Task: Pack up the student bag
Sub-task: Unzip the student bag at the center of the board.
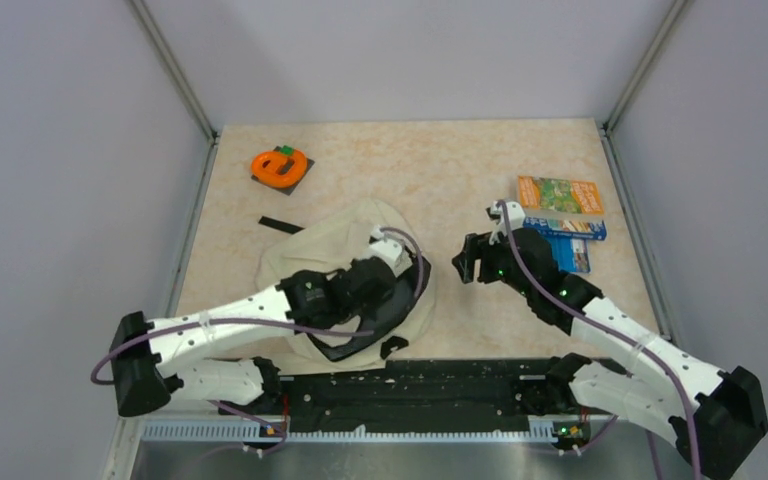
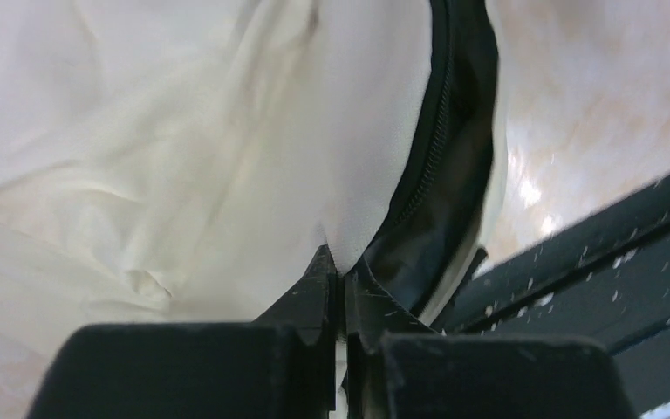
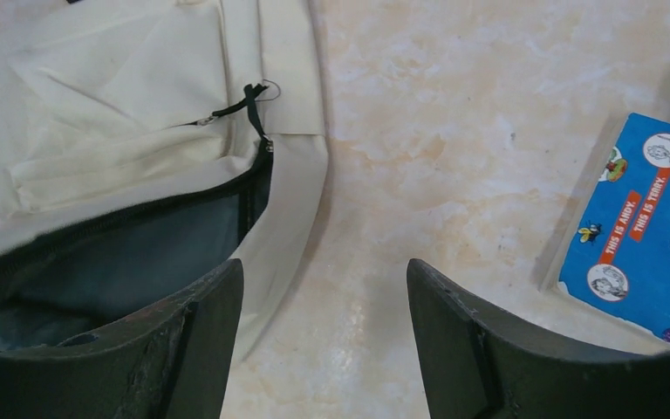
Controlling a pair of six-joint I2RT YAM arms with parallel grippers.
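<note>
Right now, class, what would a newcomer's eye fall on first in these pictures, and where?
The cream student bag sprawls at centre-left, its edge pinched in the shut left end effector. The right end effector hangs open beside it over bare table. An orange ring sits far left, colourful booklets far right.

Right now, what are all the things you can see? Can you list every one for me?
student bag: one, cream with black zipper, near left of table, unzipped
orange ring: one, orange, on a dark square, far left
black strip: one, black, flat beyond the bag
orange booklet: one, orange and green, far right
blue booklets: two, it seems, blue, just nearer than the orange one
table: one, beige marbled
left gripper: black, shut on the bag's zipper edge
right gripper: black, open, above bare table between bag and booklets
</note>
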